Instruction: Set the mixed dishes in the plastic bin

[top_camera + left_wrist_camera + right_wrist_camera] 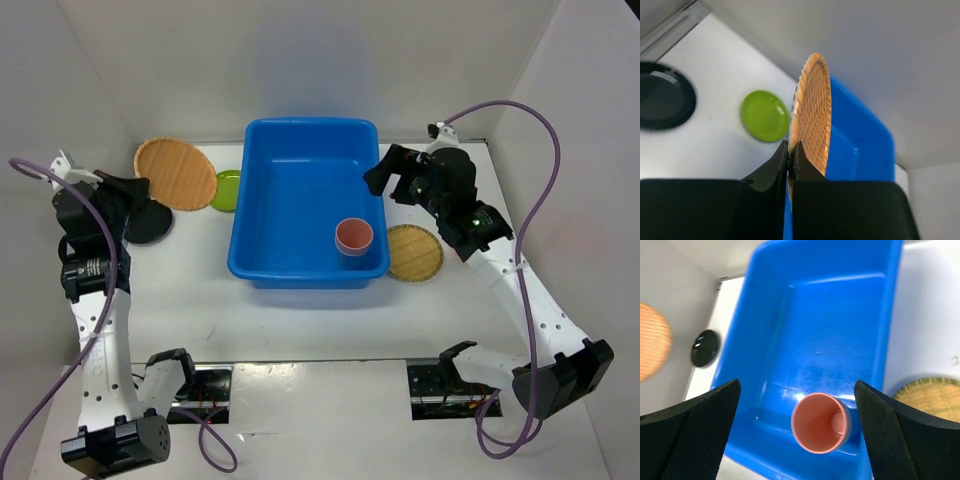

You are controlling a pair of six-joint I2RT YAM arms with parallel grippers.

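Cup (353, 236) in blue bin (300, 190), lower right corner. Left fingers (771, 172) closed on woven plate (812, 115) rim, upper left of top view; right fingers (695, 425) spread wide over bin.

White table (300, 320), blue bin (300, 272), four plates (228, 190) (155, 228) (418, 253)

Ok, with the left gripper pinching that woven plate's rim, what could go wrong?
The left gripper grips the woven plate only at its edge, so it may pivot or slip before reaching the blue bin. The right gripper hangs open over the bin, so the two could collide there.
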